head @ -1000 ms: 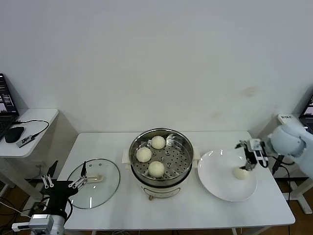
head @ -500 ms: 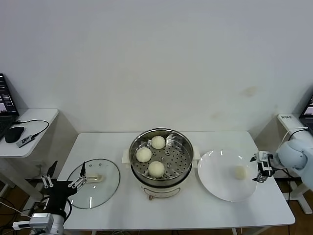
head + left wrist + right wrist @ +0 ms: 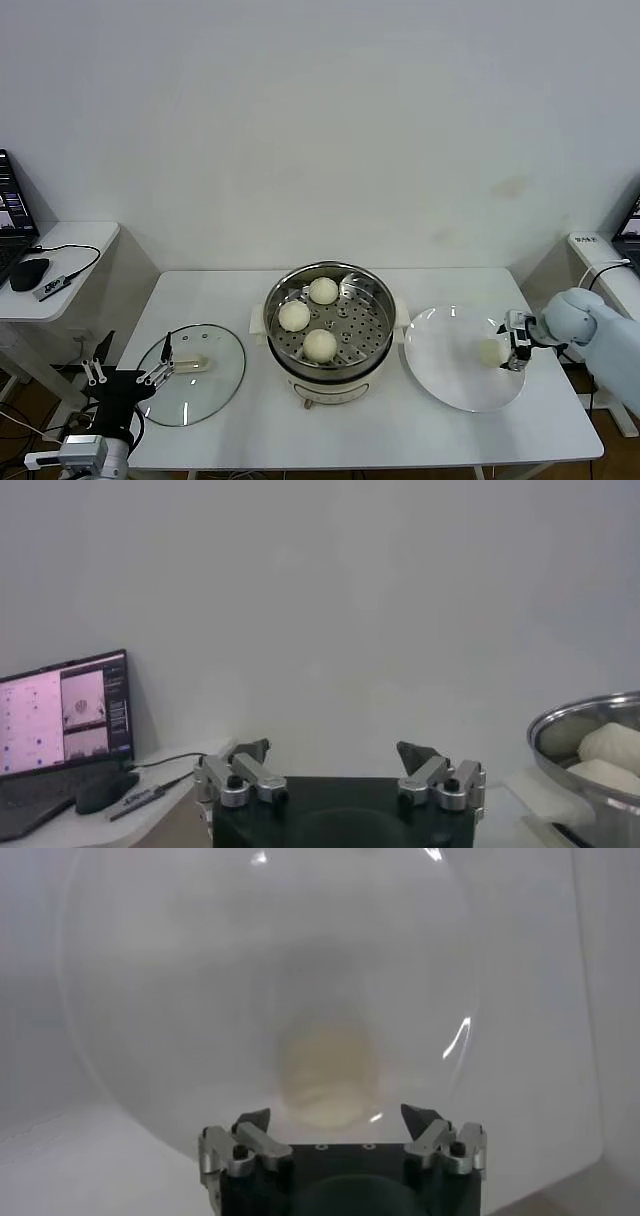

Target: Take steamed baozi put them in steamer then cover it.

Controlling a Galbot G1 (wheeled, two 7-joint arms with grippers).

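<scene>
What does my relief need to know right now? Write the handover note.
Right gripper: open, low at the plate, facing the last bun, not gripping it.
Left gripper: open, empty, parked at the table's near left edge beside the lid.
Done: three buns sit in the steamer.
Left: grasp the plate's bun, put it in the steamer, then fit the lid, which lies flat on the table left of the steamer.

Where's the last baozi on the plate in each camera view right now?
Head view: baozi on the white plate's right side, just left of the right gripper.
Right wrist view: baozi near the plate's lower edge, ahead of the open jaws.
Left wrist view: not in it.
Shared landmark: the white plate.
</scene>
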